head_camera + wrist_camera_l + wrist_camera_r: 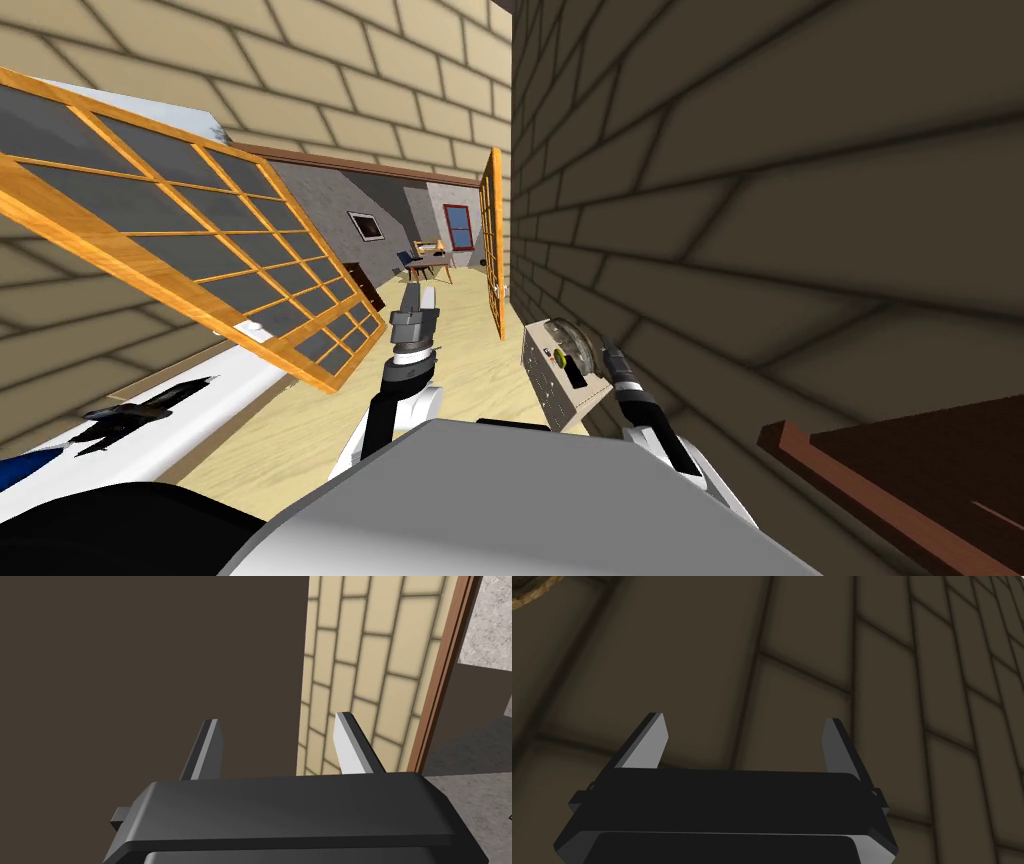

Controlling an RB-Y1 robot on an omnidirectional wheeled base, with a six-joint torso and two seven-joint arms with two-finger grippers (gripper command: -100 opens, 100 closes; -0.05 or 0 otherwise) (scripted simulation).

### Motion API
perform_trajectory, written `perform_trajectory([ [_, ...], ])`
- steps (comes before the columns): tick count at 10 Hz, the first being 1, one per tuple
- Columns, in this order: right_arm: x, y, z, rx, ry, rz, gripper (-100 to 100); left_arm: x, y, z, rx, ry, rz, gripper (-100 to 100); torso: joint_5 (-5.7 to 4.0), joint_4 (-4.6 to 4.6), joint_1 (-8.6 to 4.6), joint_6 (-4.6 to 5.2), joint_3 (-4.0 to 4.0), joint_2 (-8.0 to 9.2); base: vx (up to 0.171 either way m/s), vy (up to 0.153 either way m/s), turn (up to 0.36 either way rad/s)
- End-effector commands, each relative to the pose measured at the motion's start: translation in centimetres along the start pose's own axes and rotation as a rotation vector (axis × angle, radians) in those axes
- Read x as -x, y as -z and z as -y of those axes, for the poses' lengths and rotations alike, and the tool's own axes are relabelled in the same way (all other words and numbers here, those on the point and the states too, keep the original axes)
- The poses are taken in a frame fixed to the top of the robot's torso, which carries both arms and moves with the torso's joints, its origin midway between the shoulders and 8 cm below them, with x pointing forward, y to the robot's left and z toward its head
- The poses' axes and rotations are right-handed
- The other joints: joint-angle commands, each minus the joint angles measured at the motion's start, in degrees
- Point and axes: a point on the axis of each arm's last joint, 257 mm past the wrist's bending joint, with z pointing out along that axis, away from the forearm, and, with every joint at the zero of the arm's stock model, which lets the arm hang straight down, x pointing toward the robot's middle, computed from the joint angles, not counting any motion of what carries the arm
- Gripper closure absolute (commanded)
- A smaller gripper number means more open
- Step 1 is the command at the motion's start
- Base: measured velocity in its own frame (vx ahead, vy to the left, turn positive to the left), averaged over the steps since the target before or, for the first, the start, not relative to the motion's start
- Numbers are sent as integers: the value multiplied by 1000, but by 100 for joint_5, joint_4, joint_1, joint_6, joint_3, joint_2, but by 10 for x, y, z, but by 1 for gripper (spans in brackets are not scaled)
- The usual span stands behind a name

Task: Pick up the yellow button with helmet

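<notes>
Against the brick wall [760, 200], grey box [540, 385] with yellow button [560, 357] — right tool [742, 743] released beside it, left tool [277, 741] released.

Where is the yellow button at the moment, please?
In the head view, the yellow button sits on a beige box by the dark brick wall on my right, close beside the right arm.

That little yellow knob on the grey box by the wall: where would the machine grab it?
Probably by the rounded sides of the yellow button, one pincer blade on each side, coming from above straight down at the top face of the grey box. The button seems to sit on that face, and the brick wall blocks the back. The open right pincer faces that wall.
</notes>
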Motion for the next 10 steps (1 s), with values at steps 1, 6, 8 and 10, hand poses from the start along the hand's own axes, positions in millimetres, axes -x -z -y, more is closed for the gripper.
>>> perform_trajectory([
  [1, -6, 13, 33, -70, 66, -27, -100, 0, 0, 0, 0, 0, 0, 0, 0, 0, 0, 0, 0, 0, 53, 35, 243],
  [6, -16, 48, 128, -268, 250, -129, -100, 0, 0, 0, 0, 0, 0, 0, -2, -1, -11, 5, 0, 1, 53, 10, 222],
  [8, -18, 59, 150, -311, 298, -161, -100, 0, 0, 0, 0, 0, 0, 0, -2, 0, -8, 1, 0, 0, 46, 1, 191],
  [10, -20, 83, 185, -382, 395, -229, -100, 0, 0, 0, 0, 0, 0, 0, -2, 1, -11, 3, 3, 5, 40, -5, 223],
])
